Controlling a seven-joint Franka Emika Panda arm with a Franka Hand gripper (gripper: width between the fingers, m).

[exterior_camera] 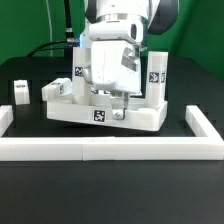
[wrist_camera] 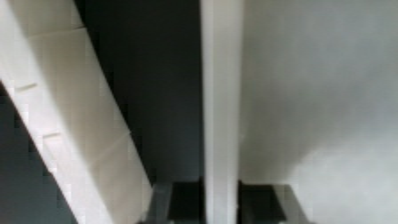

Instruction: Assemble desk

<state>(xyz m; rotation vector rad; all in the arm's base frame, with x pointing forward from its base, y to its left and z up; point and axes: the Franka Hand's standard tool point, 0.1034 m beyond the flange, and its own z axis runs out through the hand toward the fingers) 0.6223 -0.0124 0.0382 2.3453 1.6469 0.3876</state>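
Observation:
The white desk top (exterior_camera: 70, 110) lies in the middle of the table, with a tag on its front wall. My gripper (exterior_camera: 118, 110) is down at the top's front wall. In the wrist view the thin white rim (wrist_camera: 219, 90) runs between my two dark fingers (wrist_camera: 178, 206), and the gripper (wrist_camera: 219, 204) is opening. The top's flat inside (wrist_camera: 320, 100) fills one side. One tagged leg (exterior_camera: 157, 70) stands upright at the top's far corner on the exterior view's right. A short leg (exterior_camera: 22, 91) lies loose at the left. Another white part (exterior_camera: 56, 90) rests by the top's left end.
The long low white border rail (exterior_camera: 100, 149) runs along the front and turns back at both ends (exterior_camera: 205, 128). It shows as a slanting white bar in the wrist view (wrist_camera: 71, 110). The arm's body hides the back of the desk top. Cables hang behind.

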